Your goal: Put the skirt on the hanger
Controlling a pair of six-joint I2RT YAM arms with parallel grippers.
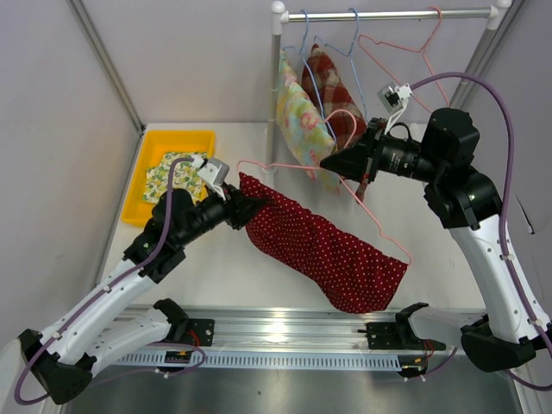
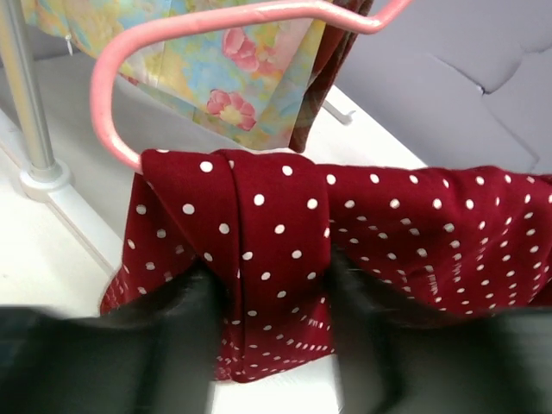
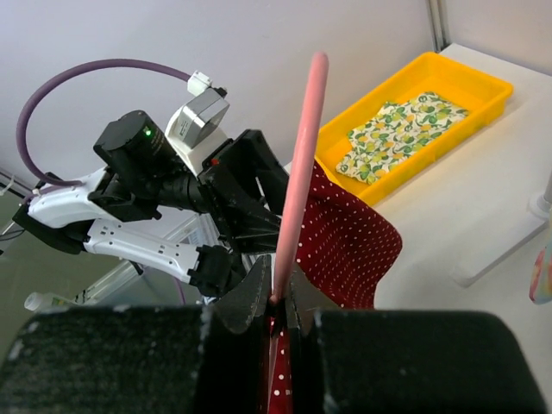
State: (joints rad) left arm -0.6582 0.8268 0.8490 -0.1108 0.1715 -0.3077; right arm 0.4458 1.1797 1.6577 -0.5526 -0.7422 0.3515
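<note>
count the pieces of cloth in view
4: the red dotted skirt draped on the pink hanger, a floral cloth and a plaid cloth hanging from the rail, a lemon-print cloth in the yellow bin. More may lie hidden beneath it.

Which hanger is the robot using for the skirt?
Find the white clothes rail at the back of the table. Just in front of it, the right gripper holds a pink wire hanger in the air. It alone is off the rail and wears the red polka-dot skirt; the other pink hanger hangs bare.
</note>
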